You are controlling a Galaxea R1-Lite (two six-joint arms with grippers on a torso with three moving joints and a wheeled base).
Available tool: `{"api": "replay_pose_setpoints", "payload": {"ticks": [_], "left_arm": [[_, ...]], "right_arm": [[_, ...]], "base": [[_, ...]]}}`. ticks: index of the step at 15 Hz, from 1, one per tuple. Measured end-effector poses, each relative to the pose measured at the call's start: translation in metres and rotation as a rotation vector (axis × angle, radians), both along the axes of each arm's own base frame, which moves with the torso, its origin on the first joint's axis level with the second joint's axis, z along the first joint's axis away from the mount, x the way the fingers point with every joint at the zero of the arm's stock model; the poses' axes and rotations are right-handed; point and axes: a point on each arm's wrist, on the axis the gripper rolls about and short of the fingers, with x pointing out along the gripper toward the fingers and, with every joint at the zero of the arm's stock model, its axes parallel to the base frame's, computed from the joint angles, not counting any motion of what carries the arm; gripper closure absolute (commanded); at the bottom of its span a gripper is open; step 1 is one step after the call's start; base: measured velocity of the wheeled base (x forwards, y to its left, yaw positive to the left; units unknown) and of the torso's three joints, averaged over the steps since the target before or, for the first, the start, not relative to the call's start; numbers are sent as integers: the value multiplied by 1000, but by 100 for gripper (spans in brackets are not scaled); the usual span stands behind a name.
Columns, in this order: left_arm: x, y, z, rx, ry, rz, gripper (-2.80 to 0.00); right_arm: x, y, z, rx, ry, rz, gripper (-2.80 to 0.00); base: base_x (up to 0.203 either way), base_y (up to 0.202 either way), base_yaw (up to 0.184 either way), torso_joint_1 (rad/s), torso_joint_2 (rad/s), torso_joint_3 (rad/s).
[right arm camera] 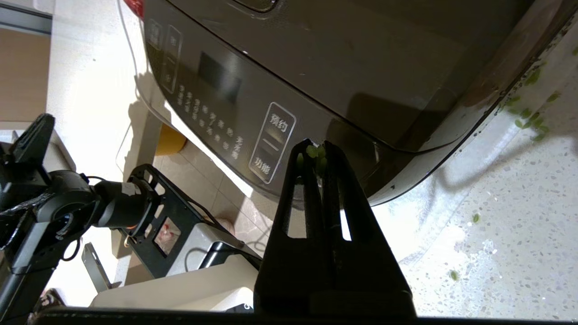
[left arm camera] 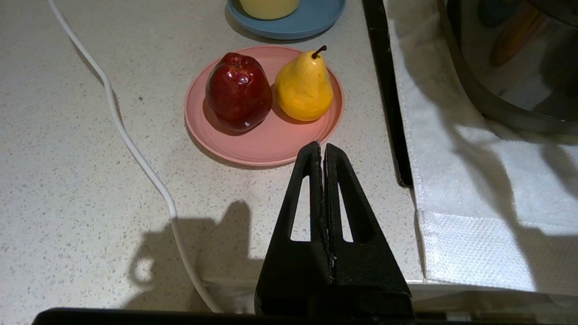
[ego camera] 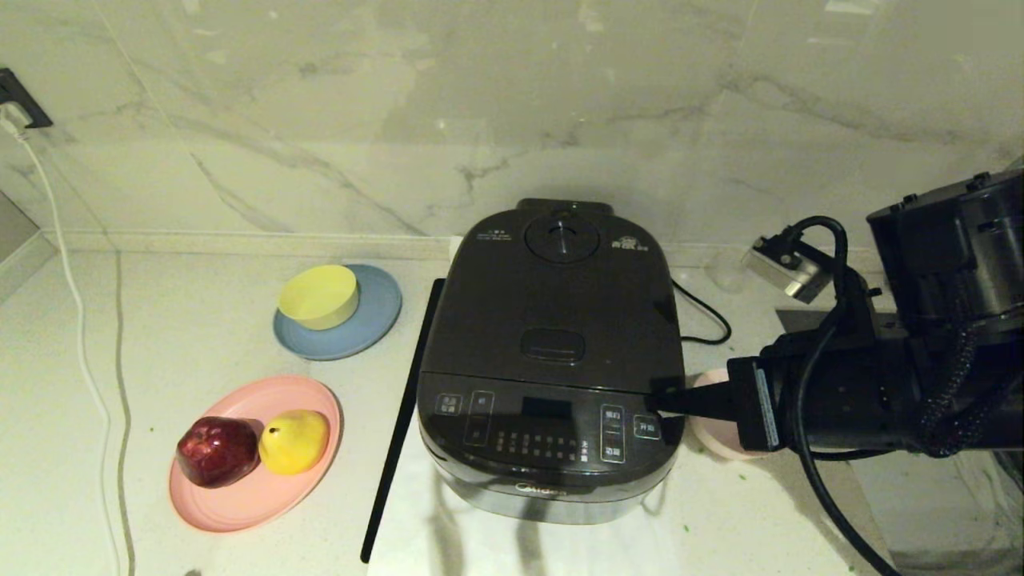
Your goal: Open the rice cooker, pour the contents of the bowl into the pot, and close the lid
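Observation:
The dark rice cooker [ego camera: 550, 376] stands on a white cloth with its lid [ego camera: 552, 296] down; the latch button [ego camera: 552, 346] and steam vent [ego camera: 562, 238] face up, and the pot is hidden beneath. My right gripper [ego camera: 654, 400] is shut, its tips at the cooker's front right corner beside the button panel [right arm camera: 271, 142]. A few green bits [right arm camera: 312, 151] cling to its fingertips, and more of the contents [right arm camera: 526, 117] lie scattered on the counter. The pale pink bowl [ego camera: 708, 442] sits right of the cooker, mostly hidden behind my right arm. My left gripper [left arm camera: 321, 146] is shut and empty above the counter.
A pink plate [ego camera: 240, 496] with a red apple [ego camera: 216, 450] and a yellow pear [ego camera: 294, 440] lies at front left. Behind it a yellow bowl [ego camera: 318, 296] sits on a blue plate [ego camera: 376, 320]. A white cable [ego camera: 84, 352] runs down the left. A black strip [ego camera: 400, 432] edges the cloth.

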Motion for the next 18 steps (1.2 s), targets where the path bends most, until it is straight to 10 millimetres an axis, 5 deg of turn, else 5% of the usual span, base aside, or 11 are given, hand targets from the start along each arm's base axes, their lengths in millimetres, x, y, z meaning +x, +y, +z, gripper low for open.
{"api": "replay_pose_setpoints", "payload": {"ticks": [18], "left_arm": [[0, 0, 0, 0, 0, 0, 0]], "right_arm": [[4, 12, -9, 3, 25, 14, 0]], "base": [[0, 0, 0, 0, 0, 0]]}}
